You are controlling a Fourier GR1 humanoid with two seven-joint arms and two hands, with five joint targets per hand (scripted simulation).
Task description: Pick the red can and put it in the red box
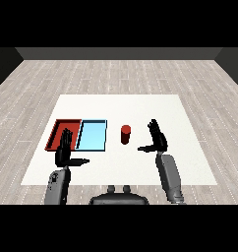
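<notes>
Red can (125, 134) — smooth upright cylinder; right robot hand (158, 139) and left robot hand (65, 150) — fingers straight, empty

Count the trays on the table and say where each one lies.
2. The red tray lies at the table's left. The blue tray lies beside it on its right, between it and the can. Nothing seems hidden.

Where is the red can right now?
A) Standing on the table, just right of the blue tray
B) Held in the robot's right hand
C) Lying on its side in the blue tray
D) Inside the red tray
A: the red can stands upright on the white table, beside the blue tray and apart from the open right hand.
</notes>
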